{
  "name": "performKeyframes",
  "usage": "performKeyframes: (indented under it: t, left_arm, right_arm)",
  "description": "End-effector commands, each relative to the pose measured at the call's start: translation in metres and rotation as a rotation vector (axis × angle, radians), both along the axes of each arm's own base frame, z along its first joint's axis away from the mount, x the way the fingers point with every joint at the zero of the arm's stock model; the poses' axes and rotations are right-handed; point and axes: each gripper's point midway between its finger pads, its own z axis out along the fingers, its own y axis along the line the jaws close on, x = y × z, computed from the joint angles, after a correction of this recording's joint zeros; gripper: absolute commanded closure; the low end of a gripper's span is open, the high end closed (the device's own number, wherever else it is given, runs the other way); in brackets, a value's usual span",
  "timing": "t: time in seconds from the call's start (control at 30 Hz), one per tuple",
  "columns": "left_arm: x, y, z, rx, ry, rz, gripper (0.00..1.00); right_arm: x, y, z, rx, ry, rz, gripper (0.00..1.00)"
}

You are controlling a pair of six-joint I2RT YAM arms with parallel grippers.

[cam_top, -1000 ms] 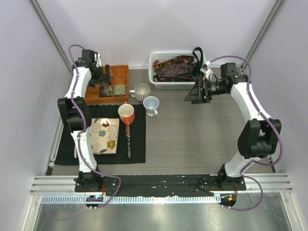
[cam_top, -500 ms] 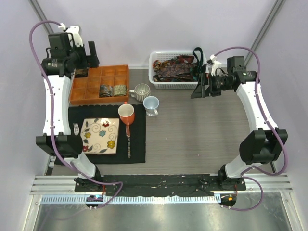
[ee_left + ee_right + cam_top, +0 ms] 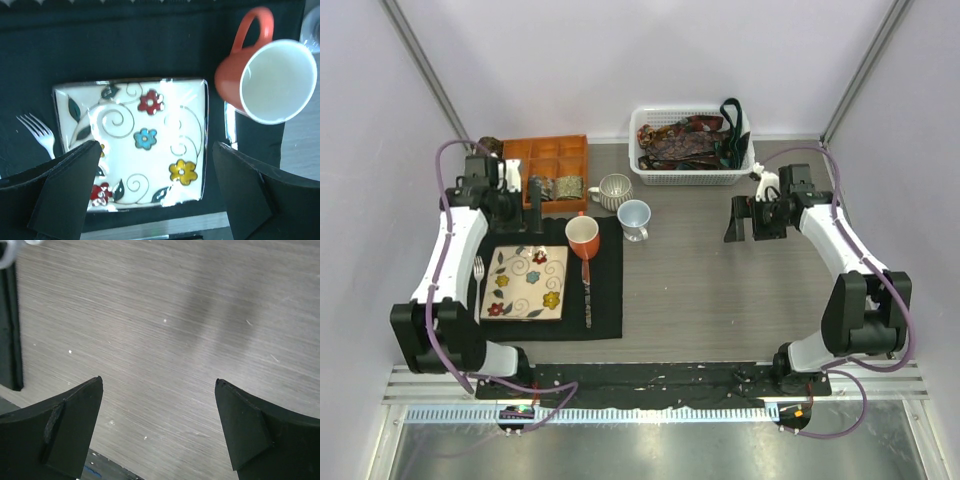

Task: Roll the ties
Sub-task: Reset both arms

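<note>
Top: unrolled ties (image 3: 685, 140) heaped in white basket (image 3: 685, 177) at the far edge; three rolled coils (image 3: 554, 187) sit in orange tray (image 3: 570, 150). Most rolling is left, I judge.
Left wrist: left pincer (image 3: 155, 165) wide open, empty, above floral plate (image 3: 192, 100).
Right wrist: right pincer (image 3: 159, 405) wide open, empty, above bare counter (image 3: 175, 315).

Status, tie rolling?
Left gripper open over floral plate; right gripper open over table. Ties unheld, piled in basket; three coils in orange tray. Mugs near tray.
</note>
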Motion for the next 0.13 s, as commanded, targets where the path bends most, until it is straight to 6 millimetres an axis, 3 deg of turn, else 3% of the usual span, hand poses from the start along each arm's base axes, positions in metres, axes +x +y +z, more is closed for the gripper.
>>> performKeyframes:
  t: [0.0,0.1]
  left_arm:
    - [-0.001,0.001,0.014,0.017,-0.111,-0.011,0.00]
    - [0.002,0.005,0.024,0.055,-0.149,-0.032,0.00]
  right_arm:
    - [0.010,-0.011,0.019,-0.057,-0.148,-0.029,0.00]
    - [0.006,-0.012,0.024,-0.064,-0.175,-0.021,0.01]
